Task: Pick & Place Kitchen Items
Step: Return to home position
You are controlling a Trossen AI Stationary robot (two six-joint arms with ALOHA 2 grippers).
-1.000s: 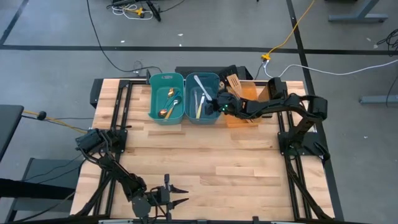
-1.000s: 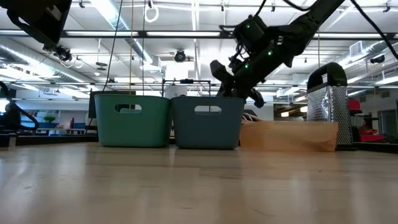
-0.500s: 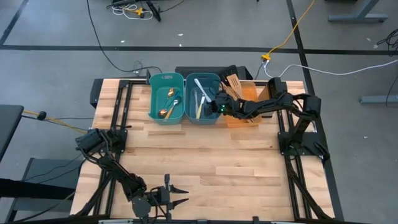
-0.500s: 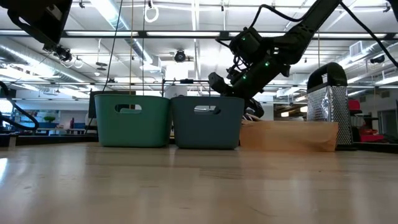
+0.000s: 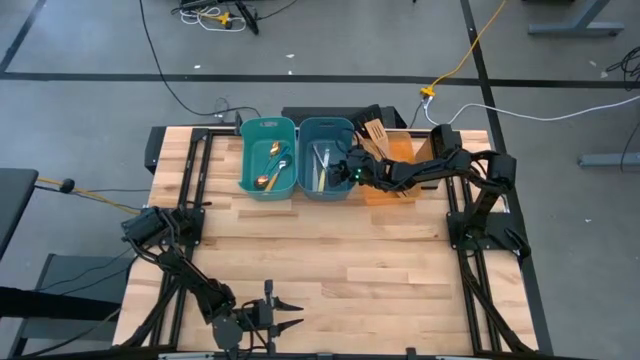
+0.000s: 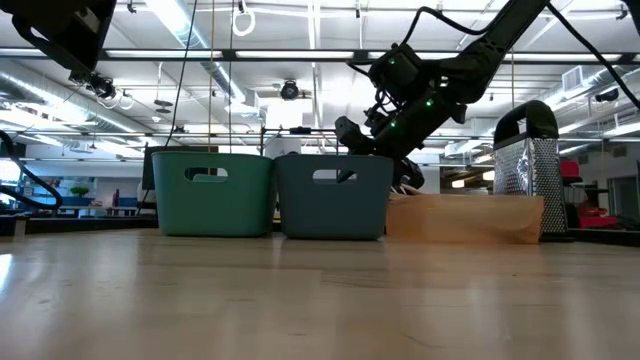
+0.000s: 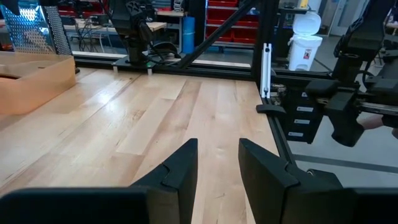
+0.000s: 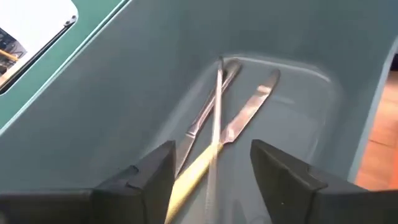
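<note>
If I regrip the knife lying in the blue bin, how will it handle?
Likely stiff: the knife looks like thin, straight metal. Probably slippery, being shiny and flat on the blue bin floor. It overlaps other cutlery, so lifting may drag that.

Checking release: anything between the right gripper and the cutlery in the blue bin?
Yes, a just-released utensil. The right wrist view shows the open right gripper above the other cutlery, the utensil still between its fingers.

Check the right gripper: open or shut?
Open. The right gripper hovers over the blue bin; its fingers stand wide apart, a just-released utensil still between them, with the other cutlery lying on the bin's floor.
</note>
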